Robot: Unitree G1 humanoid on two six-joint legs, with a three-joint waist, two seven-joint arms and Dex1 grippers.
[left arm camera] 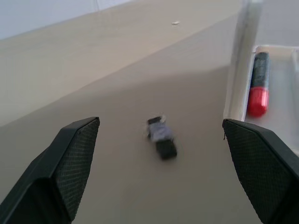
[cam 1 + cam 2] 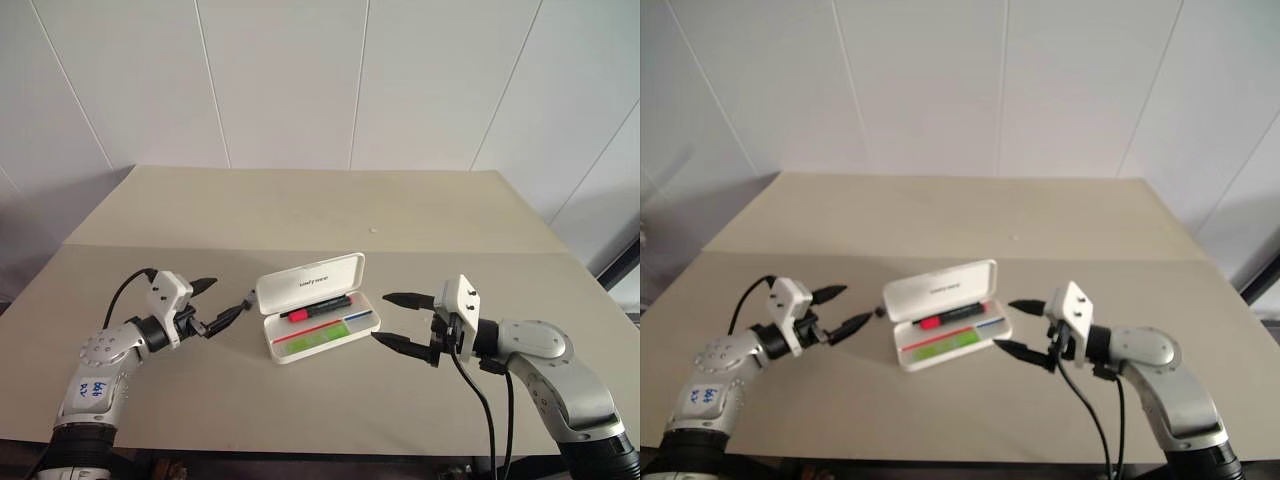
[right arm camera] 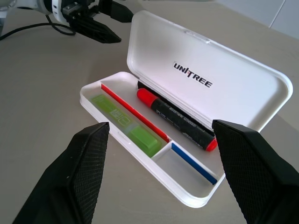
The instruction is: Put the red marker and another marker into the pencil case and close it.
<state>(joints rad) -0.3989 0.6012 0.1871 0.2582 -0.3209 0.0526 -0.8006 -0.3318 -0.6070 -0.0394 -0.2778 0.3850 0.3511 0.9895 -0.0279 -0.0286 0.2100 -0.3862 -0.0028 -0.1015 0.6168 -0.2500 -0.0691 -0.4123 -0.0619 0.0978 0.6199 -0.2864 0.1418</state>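
The white pencil case [image 2: 308, 283] lies at the table's middle with its lid raised toward the back. The red marker [image 3: 177, 119], black-barrelled, lies in the tray's rear compartment against the lid. The lime-green marker [image 3: 126, 126] rests in the front compartment, in front of a red stripe. My left gripper [image 2: 228, 296] is open just left of the case and points at its left end without touching it. My right gripper [image 2: 380, 317] is open just right of the case, its fingers on either side of the case's right end, holding nothing.
A small black-and-silver cap-like piece [image 1: 161, 136] lies on the table between my left gripper and the case's left end. A tiny white speck [image 2: 372, 230] sits farther back. The beige table [image 2: 320, 200] runs to a white panelled wall.
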